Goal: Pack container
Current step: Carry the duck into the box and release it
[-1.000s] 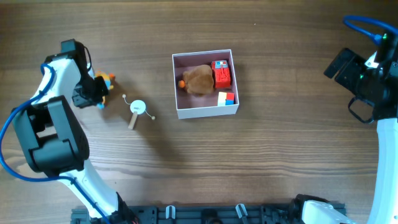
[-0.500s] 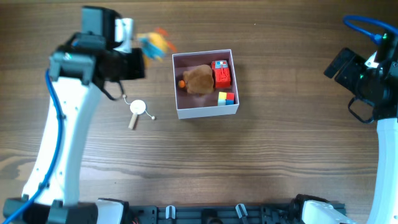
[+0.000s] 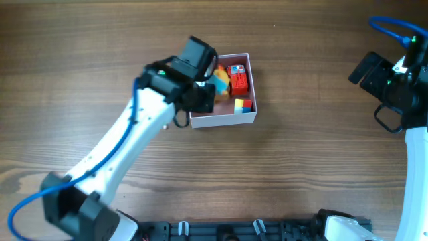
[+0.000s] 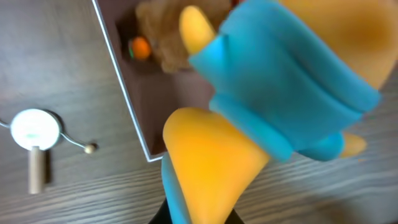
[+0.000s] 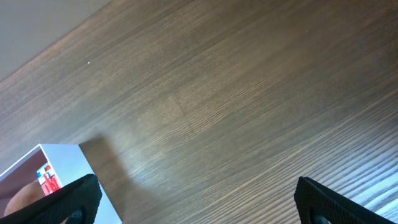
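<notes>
The container [image 3: 225,120], a white-walled square box with a pale pink inside, stands at the table's middle. It holds a red block [image 3: 239,79], a small coloured cube [image 3: 243,105] and a brown plush [image 4: 159,32] with an orange ball [image 4: 140,48]. My left gripper [image 3: 206,85] is over the box's left half, shut on a blue, yellow and orange toy [image 3: 220,81]. The toy fills the left wrist view [image 4: 273,93], above the box's wall [image 4: 122,82]. My right gripper [image 3: 389,102] is open and empty at the far right, its fingers [image 5: 199,200] over bare wood.
A white round disc on a short wooden handle [image 4: 35,135] lies on the table left of the box; in the overhead view my left arm hides it. The box's corner shows in the right wrist view [image 5: 57,157].
My left arm has swung from the far left to over the box, carrying the toy with it. The right arm has not moved.
</notes>
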{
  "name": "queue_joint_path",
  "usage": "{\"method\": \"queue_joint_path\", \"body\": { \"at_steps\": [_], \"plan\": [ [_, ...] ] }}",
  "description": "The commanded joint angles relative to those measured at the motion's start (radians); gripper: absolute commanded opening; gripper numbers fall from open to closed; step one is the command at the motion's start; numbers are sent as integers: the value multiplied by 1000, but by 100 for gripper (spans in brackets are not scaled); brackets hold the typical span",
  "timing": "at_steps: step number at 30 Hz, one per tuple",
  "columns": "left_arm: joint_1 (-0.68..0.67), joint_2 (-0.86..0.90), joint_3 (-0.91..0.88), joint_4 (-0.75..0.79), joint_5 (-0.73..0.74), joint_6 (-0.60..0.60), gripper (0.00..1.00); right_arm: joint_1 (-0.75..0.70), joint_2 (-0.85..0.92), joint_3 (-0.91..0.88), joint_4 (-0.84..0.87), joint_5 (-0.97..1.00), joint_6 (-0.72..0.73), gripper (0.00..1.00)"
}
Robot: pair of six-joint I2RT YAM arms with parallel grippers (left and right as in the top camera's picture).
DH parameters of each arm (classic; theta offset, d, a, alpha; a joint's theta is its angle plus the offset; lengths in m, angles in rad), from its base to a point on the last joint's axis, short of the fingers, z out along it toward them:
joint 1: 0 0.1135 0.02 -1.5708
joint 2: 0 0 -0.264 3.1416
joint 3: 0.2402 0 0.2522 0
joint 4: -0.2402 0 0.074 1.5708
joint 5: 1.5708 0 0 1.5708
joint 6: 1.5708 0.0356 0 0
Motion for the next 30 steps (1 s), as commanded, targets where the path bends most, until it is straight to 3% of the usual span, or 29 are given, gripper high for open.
{"method": "queue_joint_path", "body": {
  "at_steps": [1, 7, 25, 30],
  "plan": [
    [-5, 76, -36, 26, -37, -134, 4, -1, 10, 12, 1, -9, -18, 100],
    [-5, 161, -36, 53, -37, -227, 11, -1, 10, 12, 1, -9, -18, 100],
    [0, 191, -36, -7, -220, -225, 20, -1, 10, 12, 1, -9, -18, 100],
    [0, 191, -36, -16, -220, -225, 39, -1, 10, 12, 1, -9, -18, 100]
  ]
}}
